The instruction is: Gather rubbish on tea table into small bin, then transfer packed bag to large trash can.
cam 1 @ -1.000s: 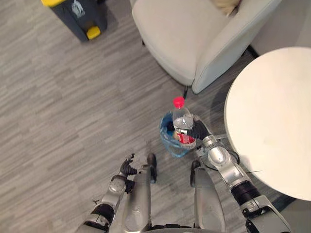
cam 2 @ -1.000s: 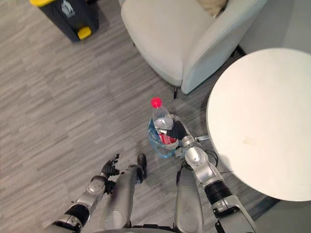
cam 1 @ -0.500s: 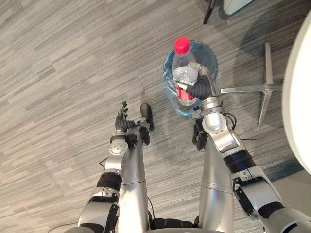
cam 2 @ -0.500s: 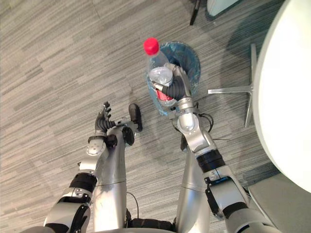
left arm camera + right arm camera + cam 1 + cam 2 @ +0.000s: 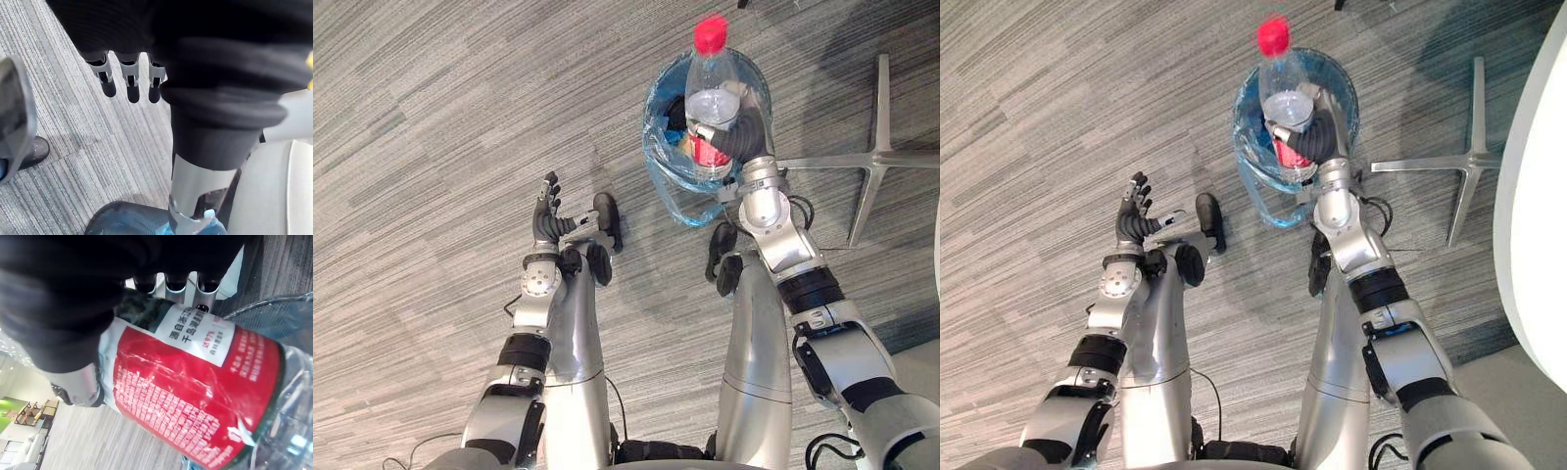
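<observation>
Nearest me, I am seeing my left hand (image 5: 548,211) hanging open over the floor. Farther out, my right hand (image 5: 741,144) is gripping a bottle (image 5: 710,98) at the small bin (image 5: 654,147), its fingers around the bottle's middle.

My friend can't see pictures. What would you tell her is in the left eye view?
Seen from above, the robot's right hand grips a clear plastic bottle with a red cap, holding it upright over a small bin lined with a blue bag. Its left hand is open and holds nothing, above the grey striped floor.
</observation>
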{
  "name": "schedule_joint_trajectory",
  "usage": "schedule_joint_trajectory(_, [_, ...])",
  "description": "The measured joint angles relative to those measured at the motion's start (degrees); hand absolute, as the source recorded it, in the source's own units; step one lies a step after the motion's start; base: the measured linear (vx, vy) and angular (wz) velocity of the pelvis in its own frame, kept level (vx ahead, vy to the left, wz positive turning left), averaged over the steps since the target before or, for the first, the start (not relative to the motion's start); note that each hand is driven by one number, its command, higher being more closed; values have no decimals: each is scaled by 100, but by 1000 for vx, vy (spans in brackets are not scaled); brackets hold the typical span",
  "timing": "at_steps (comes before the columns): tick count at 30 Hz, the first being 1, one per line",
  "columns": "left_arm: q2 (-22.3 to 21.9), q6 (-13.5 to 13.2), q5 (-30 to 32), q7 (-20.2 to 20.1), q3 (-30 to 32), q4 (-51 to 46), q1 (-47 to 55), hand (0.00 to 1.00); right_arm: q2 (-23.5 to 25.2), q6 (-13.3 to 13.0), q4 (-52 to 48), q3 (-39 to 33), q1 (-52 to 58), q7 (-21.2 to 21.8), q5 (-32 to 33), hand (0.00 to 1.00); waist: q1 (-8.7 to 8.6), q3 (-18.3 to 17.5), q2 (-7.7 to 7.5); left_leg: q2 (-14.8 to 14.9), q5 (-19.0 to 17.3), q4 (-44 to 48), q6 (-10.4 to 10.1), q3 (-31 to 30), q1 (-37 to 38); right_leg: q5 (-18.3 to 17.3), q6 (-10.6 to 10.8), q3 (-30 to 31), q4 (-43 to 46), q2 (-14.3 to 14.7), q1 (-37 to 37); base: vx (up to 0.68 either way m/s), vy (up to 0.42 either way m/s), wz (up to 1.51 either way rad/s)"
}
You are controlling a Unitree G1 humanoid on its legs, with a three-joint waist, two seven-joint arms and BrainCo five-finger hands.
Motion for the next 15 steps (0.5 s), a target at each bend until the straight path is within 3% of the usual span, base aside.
schedule_joint_trajectory(1, [15, -3, -33, -1, -21, -2, 0, 0, -33, 3, 61, -8, -50, 5, 33, 0, 2, 0, 0, 2, 0, -3, 0, -1, -1, -1, -2, -6, 0, -2, 0, 0, 0, 0])
schedule_joint_trajectory(15, [59, 5, -31, -2, -26, -41, 5, 0, 2, -2, 226, -25, -141, 25, 176, 0, -2, -2, -3, 50, 2, -30, -2, -11, 1, -22, -34, -64, -11, 5, -2, 0, 0, 0])
